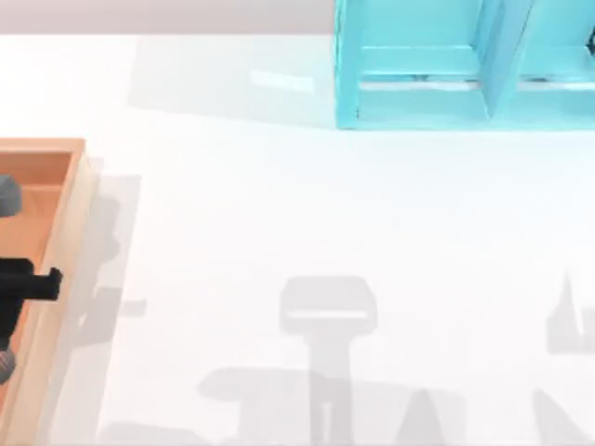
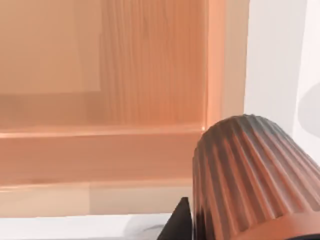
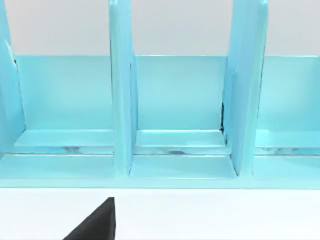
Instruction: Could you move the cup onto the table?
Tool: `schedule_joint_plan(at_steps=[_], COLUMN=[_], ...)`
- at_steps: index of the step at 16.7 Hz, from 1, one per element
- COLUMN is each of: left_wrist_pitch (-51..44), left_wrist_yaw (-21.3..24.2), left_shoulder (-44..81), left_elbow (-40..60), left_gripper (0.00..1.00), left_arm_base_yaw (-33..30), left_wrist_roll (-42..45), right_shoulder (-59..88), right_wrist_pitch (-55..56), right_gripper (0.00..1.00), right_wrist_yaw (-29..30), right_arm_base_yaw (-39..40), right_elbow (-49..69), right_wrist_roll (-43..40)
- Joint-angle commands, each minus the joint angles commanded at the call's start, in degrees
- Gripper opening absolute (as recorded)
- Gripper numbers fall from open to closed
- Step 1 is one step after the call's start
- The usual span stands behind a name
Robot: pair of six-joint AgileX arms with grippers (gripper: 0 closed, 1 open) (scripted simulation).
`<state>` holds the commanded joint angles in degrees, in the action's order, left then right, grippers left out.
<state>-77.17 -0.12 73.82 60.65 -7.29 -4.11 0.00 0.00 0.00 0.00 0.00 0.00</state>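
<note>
Cup lifted over the tray, not yet on the desk.

The left tool (image 1: 42,283), at the top view's left edge above the wooden tray (image 1: 65,223), seems closed on the ribbed cup (image 2: 250,175); carrying it across to the white desk (image 1: 325,214) and releasing remain.

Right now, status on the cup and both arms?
Left gripper over the wooden tray at table's left edge. Cup close at it. Right arm faces the turquoise shelf.

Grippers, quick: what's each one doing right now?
Left gripper: over the wooden tray, by the cup; grip cannot be told.
Right gripper: facing the turquoise shelf; cannot be told.
</note>
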Motion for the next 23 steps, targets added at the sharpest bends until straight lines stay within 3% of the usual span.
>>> schedule_joint_plan(at_steps=[4,13,23], left_wrist_pitch=[-0.3,0.9,5.1], left_wrist_yaw=[-0.1,-0.2,-0.3], left_shoulder=[3.9,23.1,24.5], left_elbow=[3.8,21.4,19.1], left_gripper=[0.0,0.0,0.0], left_arm_base_yaw=[-4.2,-28.9,-30.4], left_wrist_roll=[-4.1,-30.8,-32.4], right_shoulder=[0.0,0.0,0.0], right_wrist_pitch=[0.0,0.0,0.0], right_gripper=[1.0,1.0,1.0], right_wrist_yaw=[0.0,0.0,0.0], right_arm_base_yaw=[0.0,0.0,0.0], right_elbow=[0.0,0.0,0.0], right_wrist_roll=[0.0,0.0,0.0])
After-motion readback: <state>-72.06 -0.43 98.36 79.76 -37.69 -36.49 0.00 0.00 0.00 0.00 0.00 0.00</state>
